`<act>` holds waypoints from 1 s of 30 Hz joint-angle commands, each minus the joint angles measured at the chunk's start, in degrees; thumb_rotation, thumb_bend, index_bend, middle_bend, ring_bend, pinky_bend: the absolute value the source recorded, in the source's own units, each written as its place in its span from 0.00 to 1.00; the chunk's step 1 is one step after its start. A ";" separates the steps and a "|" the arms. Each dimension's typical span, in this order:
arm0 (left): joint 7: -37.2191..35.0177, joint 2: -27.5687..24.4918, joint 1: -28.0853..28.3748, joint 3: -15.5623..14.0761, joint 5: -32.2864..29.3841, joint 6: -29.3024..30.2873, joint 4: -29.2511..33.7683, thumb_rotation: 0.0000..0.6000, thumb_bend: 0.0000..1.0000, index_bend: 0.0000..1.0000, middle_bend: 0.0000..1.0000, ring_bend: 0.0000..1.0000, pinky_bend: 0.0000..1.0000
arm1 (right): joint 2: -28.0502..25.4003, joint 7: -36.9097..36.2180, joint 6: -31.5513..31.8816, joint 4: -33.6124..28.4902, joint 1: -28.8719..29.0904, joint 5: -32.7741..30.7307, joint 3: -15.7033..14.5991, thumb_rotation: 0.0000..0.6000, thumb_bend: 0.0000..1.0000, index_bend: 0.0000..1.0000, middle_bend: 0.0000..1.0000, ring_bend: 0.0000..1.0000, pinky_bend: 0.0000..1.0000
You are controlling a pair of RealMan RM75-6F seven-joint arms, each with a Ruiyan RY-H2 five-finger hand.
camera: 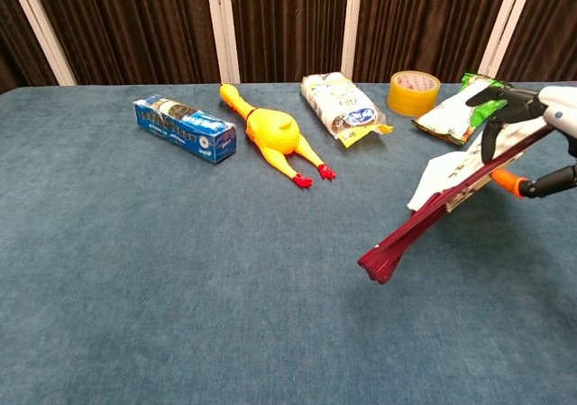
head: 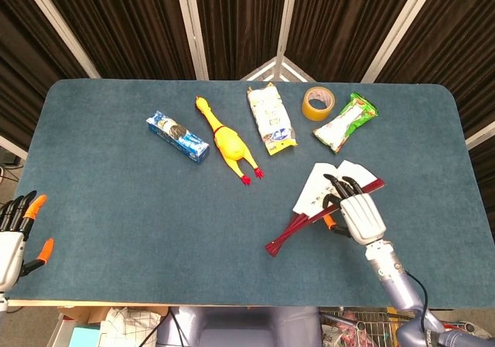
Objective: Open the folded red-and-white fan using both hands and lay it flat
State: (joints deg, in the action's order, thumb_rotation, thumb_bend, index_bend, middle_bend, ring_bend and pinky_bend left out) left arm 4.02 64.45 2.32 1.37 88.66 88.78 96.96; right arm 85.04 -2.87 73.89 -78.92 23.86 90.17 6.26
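R hand (head: 362, 214): grasping fan (camera: 448, 196) near paper end, dark fingers over top, thumb under; lifted off table (head: 116, 200).
Fan: part-spread, white leaf fwd of hand, red ribs bunched, pivot end pointing low-left; tilted, R side of table.
L hand (head: 14, 235): off table's L edge, holding nothing, fingers apart.
Back row: blue box (head: 178, 137), rubber chicken (head: 225, 141), wht packet (head: 271, 118), tape roll (head: 317, 103), grn packet (head: 345, 121).

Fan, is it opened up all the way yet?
Not yet. The fan is only partly spread, and the right robot hand holds it tilted off the table. The left robot hand waits at the edge. Left: spread fully, lay flat.
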 commanded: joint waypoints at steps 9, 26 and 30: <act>0.42 0.73 0.52 0.07 0.56 -0.35 -0.39 1.00 0.54 0.09 0.00 0.00 0.02 | -5.56 3.50 -1.78 -7.51 2.36 -1.65 3.23 1.00 0.44 0.97 0.16 0.25 0.16; -3.36 2.14 1.75 0.79 0.48 -1.33 -2.90 1.00 0.54 0.09 0.00 0.00 0.02 | -18.64 11.16 -11.87 -22.93 10.09 -12.95 13.58 1.00 0.44 1.00 0.16 0.25 0.16; -4.93 2.49 2.33 0.96 0.44 -2.05 -3.60 1.00 0.54 0.09 0.00 0.00 0.02 | -20.63 14.08 -14.33 -25.69 11.78 -15.60 14.46 1.00 0.44 1.00 0.16 0.25 0.16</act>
State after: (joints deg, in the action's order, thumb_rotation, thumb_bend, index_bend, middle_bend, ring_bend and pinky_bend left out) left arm -0.45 66.76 4.39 2.24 89.10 87.01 93.66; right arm 65.47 9.94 60.79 -103.25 34.64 75.89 20.07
